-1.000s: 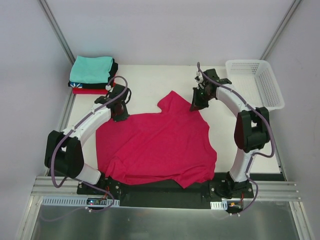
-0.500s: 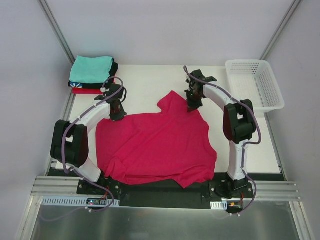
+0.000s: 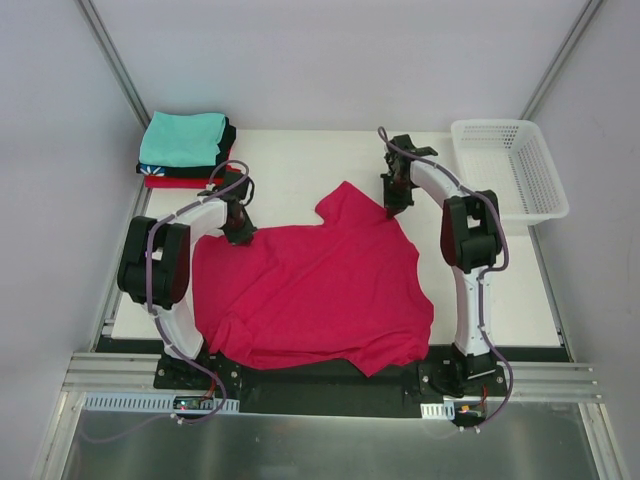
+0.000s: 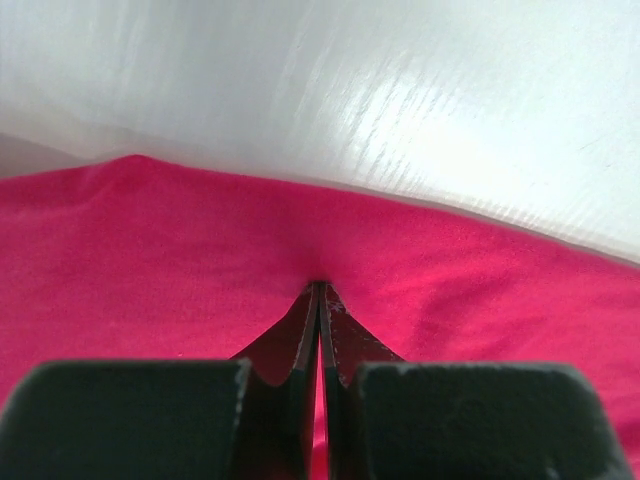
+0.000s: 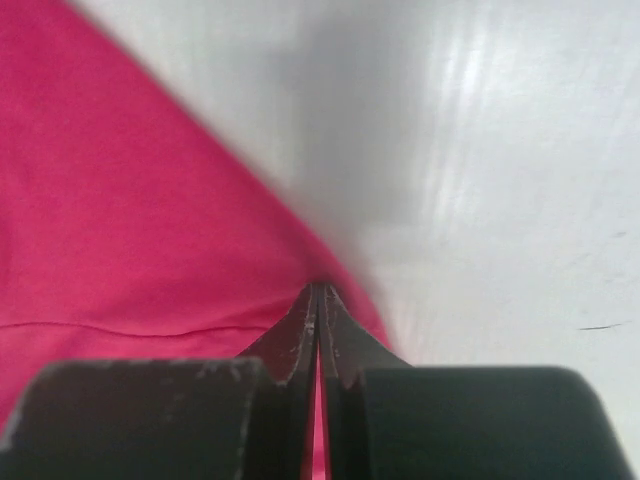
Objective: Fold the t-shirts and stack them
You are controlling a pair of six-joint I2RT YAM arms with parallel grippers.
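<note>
You had your left gripper [image 3: 238,232] and right gripper [image 3: 393,205] each shut and resting just inside the far edge of the pink t-shirt [image 3: 320,290], spread mid-table [image 3: 300,160]. A folded stack [image 3: 185,140] sat far left, a basket [image 3: 500,123] far right.

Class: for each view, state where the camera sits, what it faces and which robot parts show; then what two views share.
Top: above, behind the arms, looking down on the table; both show.
Left wrist: on that arm, facing the pink shirt; shut left gripper shows.
Right wrist: on that arm, facing the shirt's edge and table; shut right gripper shows.
Shared: all show the shirt.
</note>
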